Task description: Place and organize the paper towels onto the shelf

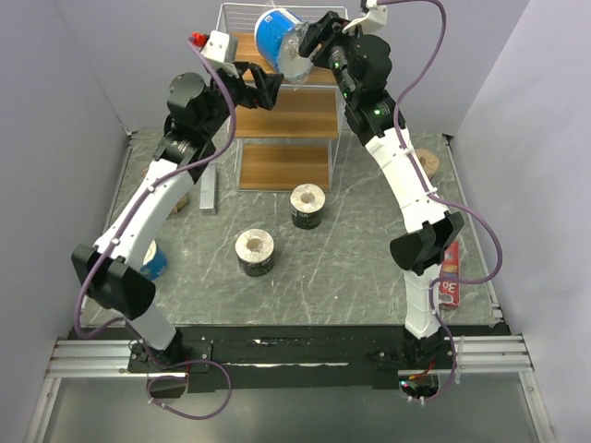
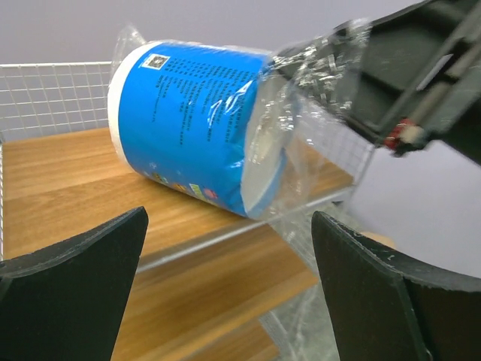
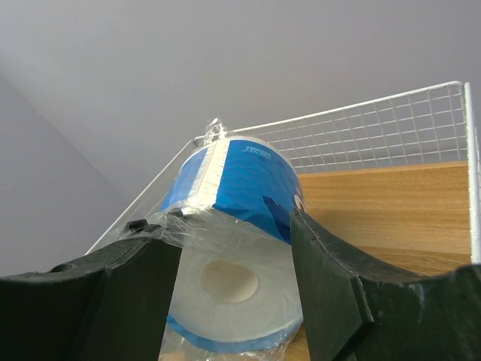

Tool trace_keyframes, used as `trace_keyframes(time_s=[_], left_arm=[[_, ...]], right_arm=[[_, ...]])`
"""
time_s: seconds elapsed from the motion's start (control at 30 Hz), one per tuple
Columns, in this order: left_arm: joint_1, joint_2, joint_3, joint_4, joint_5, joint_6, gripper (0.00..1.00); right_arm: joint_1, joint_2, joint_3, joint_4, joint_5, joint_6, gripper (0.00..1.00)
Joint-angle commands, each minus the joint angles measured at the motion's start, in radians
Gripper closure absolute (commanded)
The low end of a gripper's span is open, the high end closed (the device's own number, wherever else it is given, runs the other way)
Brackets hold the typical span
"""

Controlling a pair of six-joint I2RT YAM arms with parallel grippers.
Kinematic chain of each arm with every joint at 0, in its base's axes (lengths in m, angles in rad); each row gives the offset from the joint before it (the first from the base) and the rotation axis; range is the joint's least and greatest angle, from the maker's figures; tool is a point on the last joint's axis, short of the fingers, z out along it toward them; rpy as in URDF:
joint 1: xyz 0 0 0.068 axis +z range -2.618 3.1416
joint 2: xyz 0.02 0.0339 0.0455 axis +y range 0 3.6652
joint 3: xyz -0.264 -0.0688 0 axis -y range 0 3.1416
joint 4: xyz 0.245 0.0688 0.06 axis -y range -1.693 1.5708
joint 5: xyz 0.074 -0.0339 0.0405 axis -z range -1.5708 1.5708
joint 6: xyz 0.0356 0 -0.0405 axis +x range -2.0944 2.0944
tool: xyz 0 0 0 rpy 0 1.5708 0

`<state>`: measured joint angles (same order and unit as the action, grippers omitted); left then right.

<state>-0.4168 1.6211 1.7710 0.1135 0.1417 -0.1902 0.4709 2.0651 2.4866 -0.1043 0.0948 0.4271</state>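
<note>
Holding blue roll [image 1: 275, 39] tilted, at shelf [image 1: 286, 113] edge

Half hidden under left arm [image 1: 148, 208], 8 o'clock: blue-and-white roll [image 1: 155, 262]. Partly masked behind right arm [image 1: 406, 185], 2 o'clock: tan roll [image 1: 429, 164]. Label print on held roll [image 2: 188, 113] unreadable.

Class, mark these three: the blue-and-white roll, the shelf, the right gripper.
blue-and-white roll [image 2: 188, 128], left wrist view, its blue label.
shelf [image 2: 68, 180], left wrist view, top wooden board.
right gripper [image 3: 229, 226], right wrist view, midway between fingertips.
</note>
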Motion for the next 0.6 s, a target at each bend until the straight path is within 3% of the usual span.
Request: trace_keyframes(time_s=[0.0,0.2,0.4,0.57], left_arm=[[-0.025,0.062,0.091,0.069,-0.033,0.084,0.03],[-0.079,0.152,0.175,0.058,-0.139,0.167,0.01],[-0.111,0.18,0.185,0.112,-0.139,0.214,0.16],[-0.142,0.21,0.231,0.103,-0.209,0.259,0.57]], right_arm=[[0.006,-0.046,-0.009,0.046,-0.027,-0.011,0.34],[0.006,-0.048,-0.015,0.043,-0.043,-0.002,0.34],[0.006,-0.051,-0.028,0.045,-0.05,-0.005,0.34],[0.006,-0.057,-0.054,0.049,-0.064,-0.002,0.34]])
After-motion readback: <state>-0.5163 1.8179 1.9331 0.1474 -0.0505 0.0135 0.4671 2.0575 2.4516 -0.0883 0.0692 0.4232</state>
